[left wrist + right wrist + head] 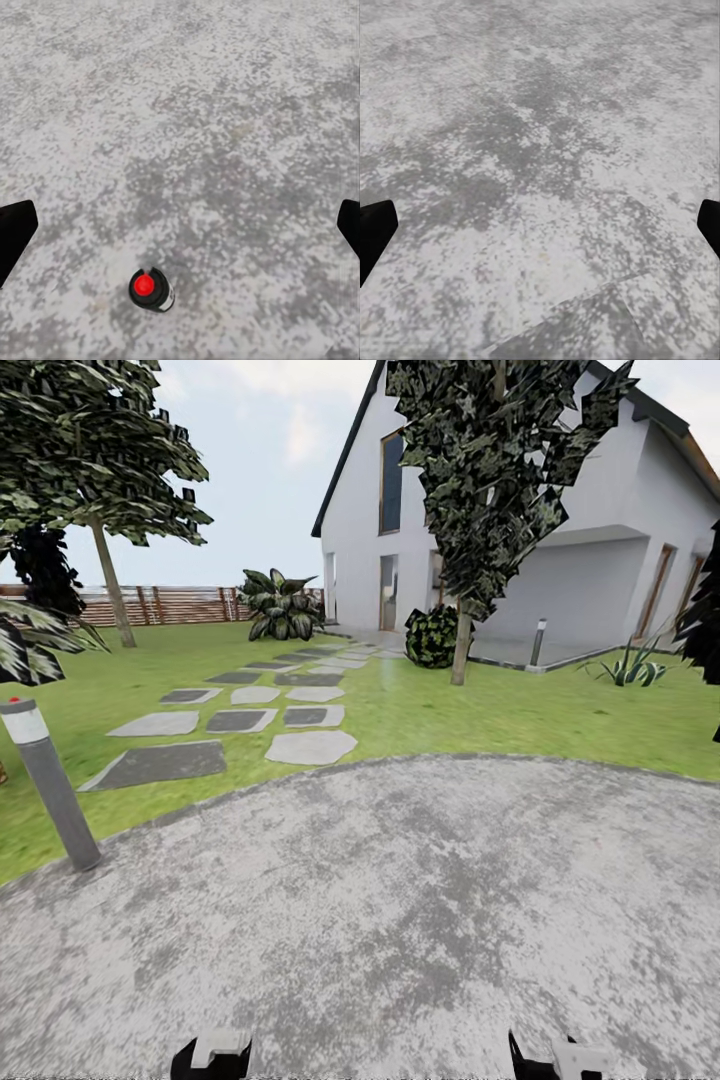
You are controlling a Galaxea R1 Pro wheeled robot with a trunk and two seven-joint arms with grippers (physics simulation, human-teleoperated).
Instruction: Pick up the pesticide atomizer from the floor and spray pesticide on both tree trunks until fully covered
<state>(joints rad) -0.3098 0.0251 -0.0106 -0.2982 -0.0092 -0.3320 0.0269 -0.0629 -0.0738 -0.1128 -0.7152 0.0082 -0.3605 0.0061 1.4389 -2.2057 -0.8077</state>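
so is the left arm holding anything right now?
No. In the left wrist view the fingertips stand wide apart over bare grey paving, nothing between them.

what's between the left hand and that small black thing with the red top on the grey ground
Nothing visible: bare mottled grey paving lies between the open left hand and the small black red-topped object standing on it.

Black left gripper (212, 1055) and right gripper (565, 1057) carry pale grey blocky housings; both wrist views show plain black fingertips (15, 232).
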